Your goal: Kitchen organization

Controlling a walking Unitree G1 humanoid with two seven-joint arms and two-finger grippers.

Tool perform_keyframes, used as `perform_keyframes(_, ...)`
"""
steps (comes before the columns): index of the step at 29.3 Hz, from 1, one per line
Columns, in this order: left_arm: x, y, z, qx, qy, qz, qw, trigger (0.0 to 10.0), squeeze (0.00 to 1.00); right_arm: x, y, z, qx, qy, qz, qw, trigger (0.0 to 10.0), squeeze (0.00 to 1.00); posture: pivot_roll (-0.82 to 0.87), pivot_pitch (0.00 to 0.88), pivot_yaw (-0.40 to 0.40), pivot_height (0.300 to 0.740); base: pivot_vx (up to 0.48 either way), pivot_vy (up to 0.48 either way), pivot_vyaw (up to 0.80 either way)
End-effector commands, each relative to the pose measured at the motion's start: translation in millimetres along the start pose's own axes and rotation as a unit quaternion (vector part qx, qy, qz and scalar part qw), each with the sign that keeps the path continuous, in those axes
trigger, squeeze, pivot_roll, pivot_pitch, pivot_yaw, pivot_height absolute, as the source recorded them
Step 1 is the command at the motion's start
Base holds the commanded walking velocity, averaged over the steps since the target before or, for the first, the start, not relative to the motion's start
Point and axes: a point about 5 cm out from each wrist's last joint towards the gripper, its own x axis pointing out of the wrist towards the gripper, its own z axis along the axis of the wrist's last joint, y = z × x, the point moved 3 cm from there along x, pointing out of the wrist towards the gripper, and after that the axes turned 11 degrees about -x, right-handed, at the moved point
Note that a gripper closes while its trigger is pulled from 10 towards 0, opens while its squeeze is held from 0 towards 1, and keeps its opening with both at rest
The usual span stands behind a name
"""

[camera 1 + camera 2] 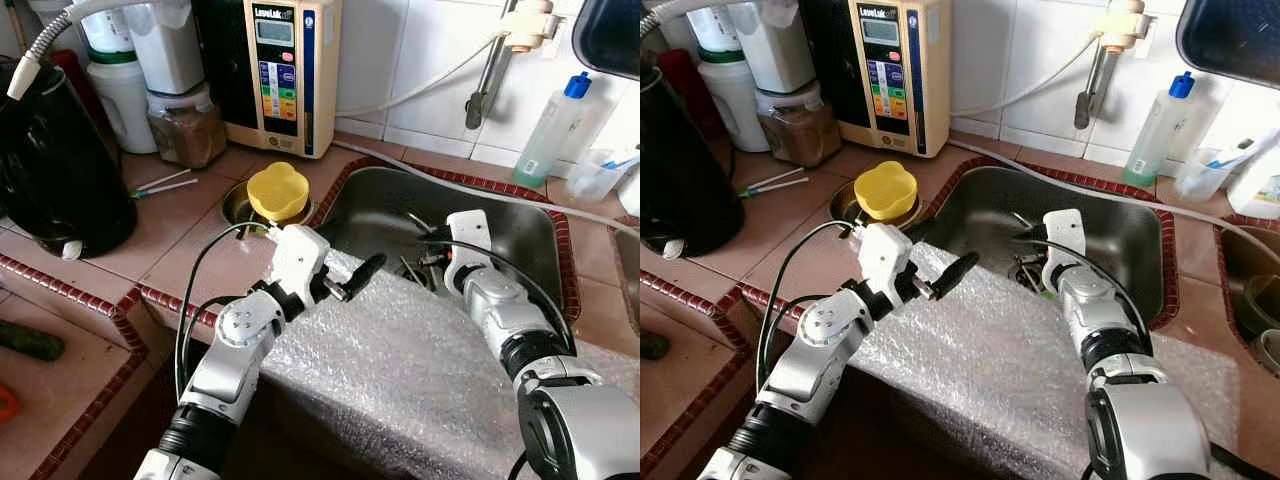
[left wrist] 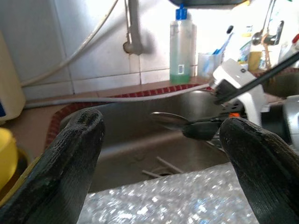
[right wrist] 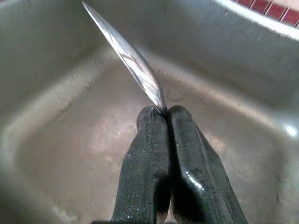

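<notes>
My right gripper (image 3: 166, 112) is shut on the handle end of a metal spoon (image 3: 133, 58), which it holds above the bottom of the steel sink (image 1: 520, 230). In the left wrist view the same spoon (image 2: 170, 120) juts out of the right gripper's black fingers (image 2: 201, 129). My left gripper (image 1: 340, 280) hovers open over the bubble wrap (image 1: 400, 370) at the sink's front left corner, with nothing between its fingers (image 2: 74, 149). Several utensils (image 1: 412, 272) lie in the sink near the drain.
A yellow lid (image 1: 277, 190) sits in a round metal bowl left of the sink. A water machine (image 1: 285, 70), jars (image 1: 185, 125) and a black kettle (image 1: 50, 170) stand on the tiled counter. A tap (image 1: 490, 70) and a soap bottle (image 1: 548, 130) are behind the sink.
</notes>
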Motion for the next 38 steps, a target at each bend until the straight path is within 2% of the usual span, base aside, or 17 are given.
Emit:
perform_keyframes(1, -0.1, 4.1, 0.9, 0.005, 0.003, 0.010, 1.000, 10.0, 1.00, 0.3, -1.4, 0.0, -0.014, 0.007, 0.004, 1.000, 10.0, 1.00, 0.04, 0.000, 0.001, 0.740, 0.000, 0.000, 0.00)
perform_keyframes(6, 2.4, 4.3, 3.2, 0.009, 0.004, 0.011, 1.000, 10.0, 1.00, -0.3, 3.2, -9.0, -0.014, 0.023, 0.009, 1.000, 10.0, 1.00, 0.05, 0.000, 0.002, 0.740, 0.000, 0.000, 0.00)
perform_keyframes(14, 2.7, 4.5, 2.9, 0.010, 0.004, 0.013, 1.000, 10.0, 1.00, 0.1, 4.7, -8.3, -0.014, 0.021, 0.014, 1.000, 10.0, 1.00, 0.05, 0.000, 0.002, 0.740, 0.000, 0.000, 0.00)
perform_keyframes(26, 2.9, 5.5, 2.3, 0.010, 0.001, 0.028, 1.000, 10.0, 1.00, 1.8, 6.3, 14.7, 0.017, -0.047, 0.009, 0.999, 10.0, 1.00, 0.05, 0.000, -0.003, 0.740, 0.000, 0.000, 0.00)
perform_keyframes(27, 1.4, 9.2, 1.5, 0.016, 0.001, 0.043, 0.999, 10.0, 1.00, 1.1, 5.8, 20.7, 0.017, -0.068, 0.006, 0.997, 10.0, 1.00, 0.04, 0.000, -0.004, 0.740, 0.000, 0.000, 0.00)
perform_keyframes(30, 0.2, 12.7, 1.0, 0.020, 0.001, 0.056, 0.998, 10.0, 1.00, 0.3, 5.1, 24.3, 0.021, -0.083, 0.002, 0.996, 10.0, 1.00, 0.04, 0.000, -0.004, 0.740, 0.000, 0.000, 0.00)
perform_keyframes(32, -3.9, 27.5, 2.3, 0.025, -0.006, 0.107, 0.994, 10.0, 1.00, -4.3, 2.4, 34.3, 0.026, -0.129, -0.016, 0.991, 10.0, 1.00, 0.03, 0.000, -0.003, 0.740, 0.000, 0.000, 0.00)
perform_keyframes(35, -8.2, 41.5, 5.3, 0.031, -0.015, 0.151, 0.988, 10.0, 1.00, -11.0, 3.1, 42.3, 0.033, -0.172, -0.023, 0.984, 10.0, 1.00, 0.02, 0.000, 0.001, 0.740, 0.000, 0.000, 0.00)
perform_keyframes(37, -9.0, 44.1, 6.2, 0.034, -0.017, 0.159, 0.987, 10.0, 1.00, -12.4, 3.2, 43.4, 0.033, -0.178, -0.025, 0.983, 10.0, 1.00, 0.01, 0.000, 0.003, 0.740, 0.000, 0.000, 0.00)
perform_keyframes(38, -11.3, 53.6, 10.0, 0.052, -0.024, 0.188, 0.981, 10.0, 1.00, -17.2, 5.5, 46.9, 0.041, -0.194, -0.024, 0.980, 10.0, 1.00, 0.01, 0.000, 0.004, 0.740, 0.000, 0.000, 0.00)
